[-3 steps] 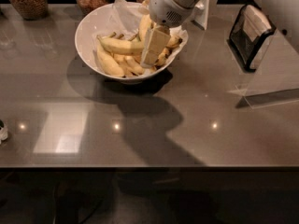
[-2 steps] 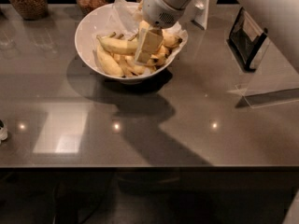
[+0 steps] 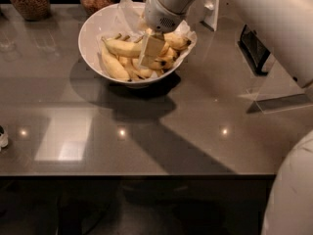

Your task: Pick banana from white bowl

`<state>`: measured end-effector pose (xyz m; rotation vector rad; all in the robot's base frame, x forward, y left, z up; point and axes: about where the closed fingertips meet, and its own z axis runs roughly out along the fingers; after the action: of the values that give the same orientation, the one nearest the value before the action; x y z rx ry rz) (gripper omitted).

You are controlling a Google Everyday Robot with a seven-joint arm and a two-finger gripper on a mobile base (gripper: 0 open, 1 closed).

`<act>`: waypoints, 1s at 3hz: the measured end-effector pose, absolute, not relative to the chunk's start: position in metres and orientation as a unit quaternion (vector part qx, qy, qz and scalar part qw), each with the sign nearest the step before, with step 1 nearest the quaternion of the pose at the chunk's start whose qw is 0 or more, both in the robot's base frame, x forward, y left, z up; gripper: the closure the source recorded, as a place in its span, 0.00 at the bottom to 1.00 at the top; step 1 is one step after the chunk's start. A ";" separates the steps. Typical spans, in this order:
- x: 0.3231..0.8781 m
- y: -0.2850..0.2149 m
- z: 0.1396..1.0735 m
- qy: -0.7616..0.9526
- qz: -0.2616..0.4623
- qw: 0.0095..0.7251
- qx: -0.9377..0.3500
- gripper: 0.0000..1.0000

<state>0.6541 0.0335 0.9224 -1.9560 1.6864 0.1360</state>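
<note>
Nearest, at the lower right, the rounded white body of the robot (image 3: 293, 199) fills the corner, in front of the front edge of the glossy grey-brown tabletop (image 3: 161, 131). The near half of the tabletop carries bright reflections of lamps and one pale square glare, and a small object (image 3: 2, 137) sits cut off at the left edge. Farther in, the white bowl (image 3: 87, 39) stands on the tabletop left of centre, casting a dark shadow toward the front. Crinkled white paper (image 3: 125, 12) lines it and rises above its rim at the back and on the right. The banana (image 3: 122, 47), long, nearly straight and clean yellow, lies across the middle of the bowl on top of shorter bananas (image 3: 115, 67), with spotted bananas (image 3: 170, 58) to its right. The gripper (image 3: 149, 58) reaches down into the bowl at the right end of the banana, a flat pale slab touching the fruit; whether its jaws are apart or closed on anything cannot be told. The white arm (image 3: 264, 13) runs up and to the right from it. A black-framed item (image 3: 252, 48) stands to the right, well apart from the bowl. At the far edge stand glass jars (image 3: 29, 0) with brown contents.
</note>
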 end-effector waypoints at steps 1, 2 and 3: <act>0.660 0.037 0.911 0.634 0.051 0.262 -0.726 0.32; 0.660 0.036 0.905 0.638 0.049 0.257 -0.724 0.51; 0.653 0.032 0.908 0.641 0.046 0.257 -0.722 0.74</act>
<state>0.6535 0.0316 0.9078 -1.9585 1.7374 0.1245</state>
